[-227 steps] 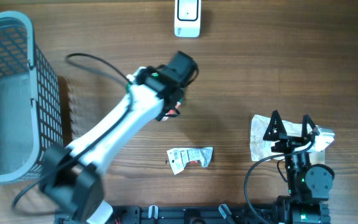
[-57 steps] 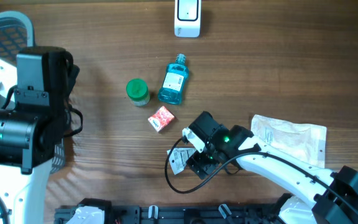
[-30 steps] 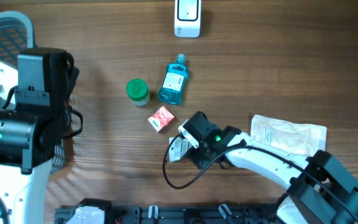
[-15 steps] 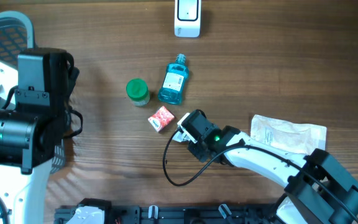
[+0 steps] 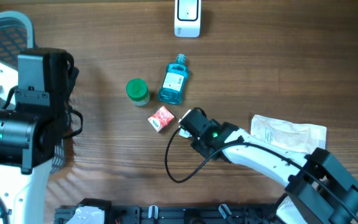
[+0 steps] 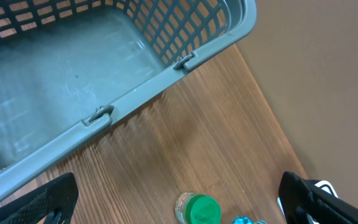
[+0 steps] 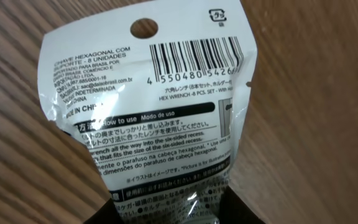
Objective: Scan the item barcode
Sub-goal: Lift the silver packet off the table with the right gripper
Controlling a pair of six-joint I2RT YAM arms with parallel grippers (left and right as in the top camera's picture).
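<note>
Against the overhead view of a second ago, the right fingers (image 5: 186,122) have travelled up the counter (image 5: 278,68) from where the hex-wrench packet (image 7: 154,112) lay and now stand just beside the red box (image 5: 161,118). The packet has gone with them and is almost hidden under the wrist from above.

In the right wrist view, the right fingers are narrowed on the lower end of the packet. Its printed back and barcode (image 7: 194,57) face the camera, and we judge it clear of the counter. The left fingers (image 6: 178,182) are spread wide and hold nothing. They hang over the counter near the basket (image 6: 142,93).

The scanner (image 5: 187,15) sits at the far edge of the counter, well apart from the packet. The blue bottle (image 5: 174,79) and the green jar (image 5: 137,91) lie between them.

We judge the following hazards for the carry:
- **Flop or slip:** the thin film is pinched at one end only, so it may curl or slide and tilt the barcode away.
- **Collision:** a low path could clip the red box or topple the bottle.
- **Facing:** the barcode faces the wrist and must be turned toward the scanner, or no reading will follow.
</note>
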